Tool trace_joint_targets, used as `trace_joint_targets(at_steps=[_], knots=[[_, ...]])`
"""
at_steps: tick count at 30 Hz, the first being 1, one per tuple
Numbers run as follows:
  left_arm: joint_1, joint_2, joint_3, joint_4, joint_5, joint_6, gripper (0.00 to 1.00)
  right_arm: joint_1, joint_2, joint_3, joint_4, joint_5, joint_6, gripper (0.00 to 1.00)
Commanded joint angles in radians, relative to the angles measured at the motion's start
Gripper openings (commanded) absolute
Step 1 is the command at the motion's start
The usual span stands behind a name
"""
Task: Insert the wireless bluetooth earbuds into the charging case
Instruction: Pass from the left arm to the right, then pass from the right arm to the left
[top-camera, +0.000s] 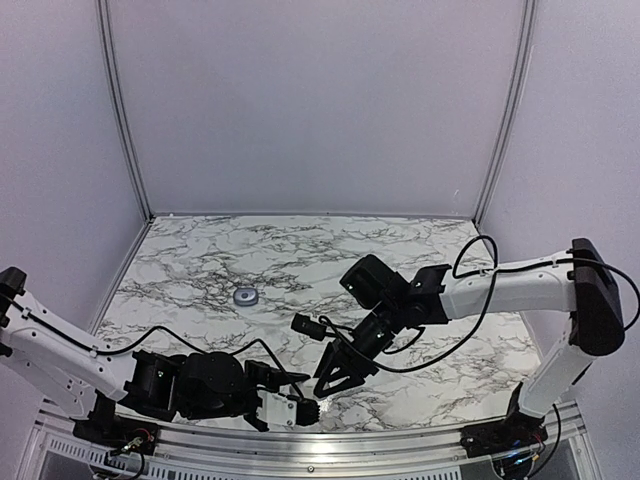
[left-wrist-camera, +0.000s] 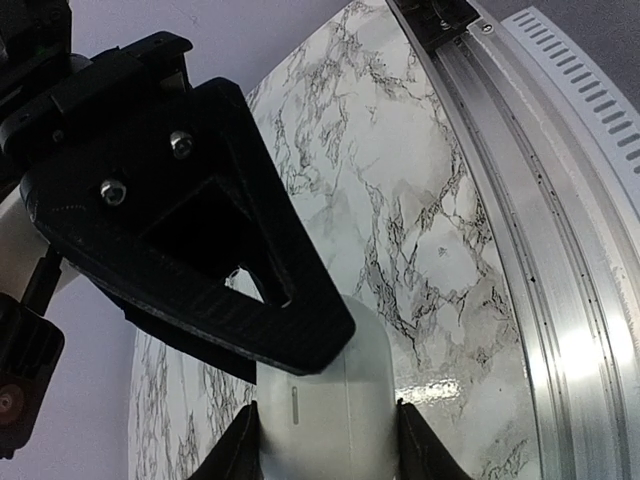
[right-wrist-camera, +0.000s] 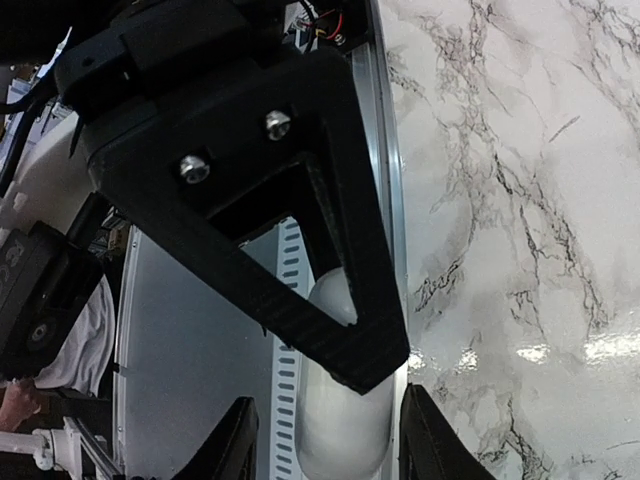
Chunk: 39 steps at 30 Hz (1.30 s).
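Charging case (left-wrist-camera: 330, 390) pinched in left end effector (left-wrist-camera: 328, 442) at near edge of desk (left-wrist-camera: 400, 200). Right end effector (right-wrist-camera: 325, 437) straddles the case from far right, spread, gap on one side.

A robotics lab test cell: plain white panel walls (top-camera: 320, 100), aluminium rail (top-camera: 330, 447), marble-patterned table (top-camera: 300, 250).

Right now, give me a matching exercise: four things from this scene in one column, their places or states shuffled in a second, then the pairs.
1. white case
2. small grey object
3. right gripper
4. metal rail

A. along the edge of the marble table
B. alone on the table, away from both arms
C. clamped in the left gripper
D. jaws apart, straddling the case

Pairs: 1-C, 2-B, 3-D, 4-A
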<state>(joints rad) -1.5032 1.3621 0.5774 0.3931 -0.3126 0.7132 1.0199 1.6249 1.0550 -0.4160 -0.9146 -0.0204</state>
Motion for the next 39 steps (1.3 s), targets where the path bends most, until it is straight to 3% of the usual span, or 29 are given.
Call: trace_joint_targets(at_steps=[1, 12, 15, 18, 24, 30, 33, 39], knots=[[-0.009, -0.021, 0.029, -0.013, -0.002, 0.012, 0.29, 0.02, 0.026, 0.052, -0.047, -0.024, -0.033, 0.37], [-0.017, -0.023, 0.025, -0.016, -0.019, 0.016, 0.31, 0.018, 0.043, 0.06, -0.042, -0.031, -0.024, 0.08], [-0.014, -0.043, 0.024, -0.013, -0.051, -0.02, 0.47, 0.007, 0.03, 0.053, -0.015, -0.031, -0.011, 0.0], [-0.004, -0.09, 0.019, -0.01, -0.073, -0.072, 0.62, -0.02, -0.003, 0.032, 0.034, -0.031, 0.014, 0.0], [0.044, -0.244, -0.048, 0.052, -0.107, -0.186, 0.8, -0.115, -0.144, -0.033, 0.19, 0.016, 0.122, 0.0], [0.136, -0.307, -0.089, 0.234, -0.211, -0.34, 0.97, -0.152, -0.294, -0.164, 0.656, 0.212, 0.363, 0.0], [0.143, -0.257, -0.042, 0.248, -0.249, -0.316, 0.99, -0.142, -0.289, -0.173, 0.774, 0.291, 0.459, 0.0], [0.147, -0.134, 0.039, 0.293, -0.281, -0.296, 0.99, -0.051, -0.264, -0.168, 0.838, 0.418, 0.52, 0.0]])
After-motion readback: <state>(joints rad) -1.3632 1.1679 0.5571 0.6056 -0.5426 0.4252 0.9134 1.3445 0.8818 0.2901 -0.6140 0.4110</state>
